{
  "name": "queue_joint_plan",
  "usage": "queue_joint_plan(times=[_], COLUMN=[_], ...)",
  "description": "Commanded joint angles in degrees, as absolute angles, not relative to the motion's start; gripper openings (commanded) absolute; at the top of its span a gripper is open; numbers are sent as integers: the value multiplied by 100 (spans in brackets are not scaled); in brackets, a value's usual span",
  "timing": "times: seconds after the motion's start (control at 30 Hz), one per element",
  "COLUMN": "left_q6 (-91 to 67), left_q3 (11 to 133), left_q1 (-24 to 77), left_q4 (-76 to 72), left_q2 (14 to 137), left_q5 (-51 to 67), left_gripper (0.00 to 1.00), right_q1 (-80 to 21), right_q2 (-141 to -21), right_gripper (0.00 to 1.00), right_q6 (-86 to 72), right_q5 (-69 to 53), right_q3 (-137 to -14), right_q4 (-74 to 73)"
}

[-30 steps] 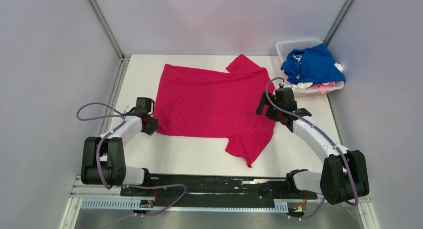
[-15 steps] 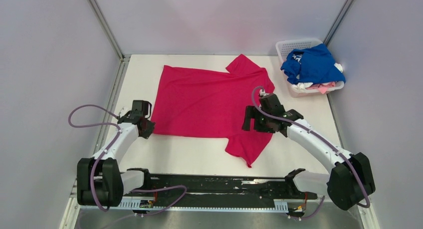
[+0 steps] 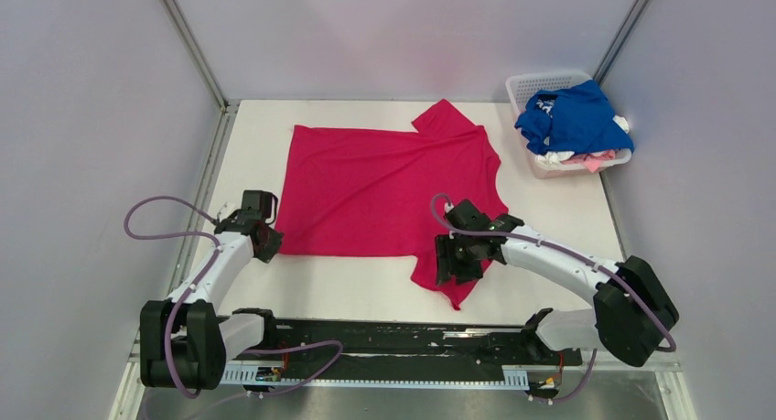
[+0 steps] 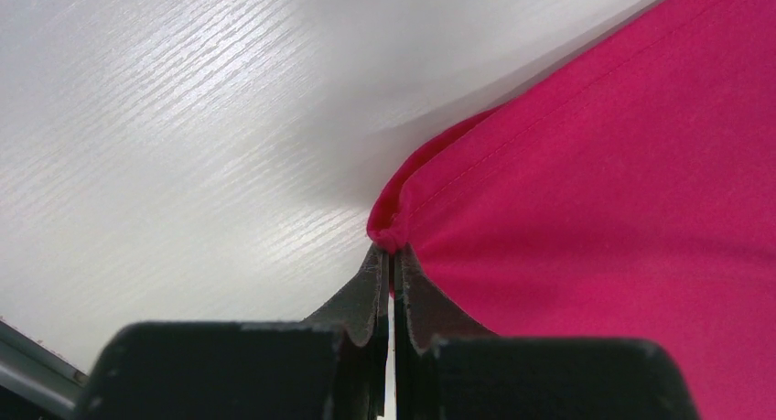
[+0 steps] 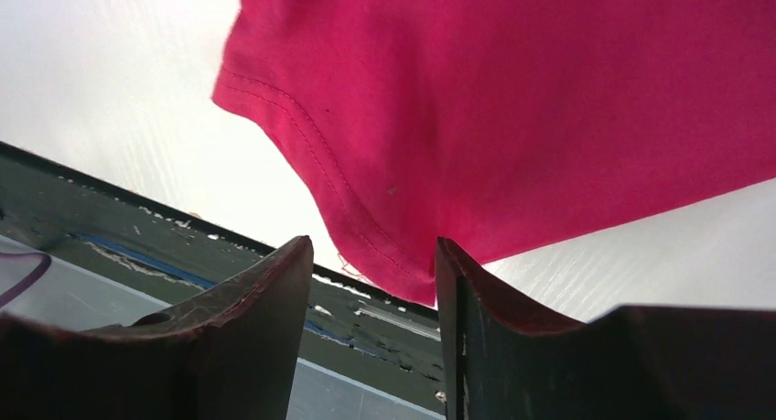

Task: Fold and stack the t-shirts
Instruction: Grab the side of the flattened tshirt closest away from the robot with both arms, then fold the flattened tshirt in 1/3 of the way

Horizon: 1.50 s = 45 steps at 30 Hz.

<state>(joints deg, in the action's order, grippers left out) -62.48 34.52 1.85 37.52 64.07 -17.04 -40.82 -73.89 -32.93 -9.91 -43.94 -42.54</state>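
Note:
A magenta-red t-shirt [image 3: 384,187] lies spread flat on the white table [image 3: 357,287], with one sleeve pointing to the near edge. My left gripper [image 3: 268,241] is at the shirt's near left hem corner. In the left wrist view this gripper [image 4: 392,251] is shut on that corner of the red cloth [image 4: 622,210]. My right gripper [image 3: 454,263] hovers over the near sleeve. In the right wrist view its jaws [image 5: 375,246] stand apart, and the sleeve's stitched edge [image 5: 366,228] hangs just beyond the gap, unpinched.
At the back right a white lattice basket [image 3: 542,80] holds a royal blue shirt [image 3: 572,118] over white and pale pink cloth [image 3: 595,159]. The black base rail [image 3: 384,336] runs along the near edge, close under the sleeve. Grey walls enclose the table.
My right gripper has swung from the shirt's right side down to the near sleeve, its jaws narrowing. The left gripper has pulled its corner slightly nearer. The shirt now lies flatter.

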Motion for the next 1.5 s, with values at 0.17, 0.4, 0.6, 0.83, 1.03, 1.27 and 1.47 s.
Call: queue_joint_plan(times=[0.17,0.4,0.6,0.83,1.03,1.27,1.47], left_q6=[-6115,-6068,-6023,-5960,-5908,-5963,-5919], left_q3=[3311,3372,3467,3443,3519,3856,4282], left_q1=[167,167,160,167,163,167,165], left_q4=[3653,3815,4289,4730,4394,3875,3730], left_q2=[6163,6086,5752,5118,5038,5586,6102], left_q5=[-1837,-1987,-2108,-1947,-1559,-1341,-1447], left_gripper=[0,0,0,0,0,0,0], right_q1=[-4575,-5163,-5603,-5578,-5221,-4533,-3956], right_q2=[-7984,-8298,-7934,-7274,-7264,-7562,-7656], right_gripper=[42,21,2,0,0,0,0], right_q6=[-4030,-4519,-5019,-5040,-4511,-3763,-3311], right_q5=[-672,-476,-706,-411,109,633,732], right_q3=[-4052,-4017,-3982,-4219,-4790,-5421,-5914], right_q4=[-4183,-4615,-5302,-5418,-5382,-5327,-5240])
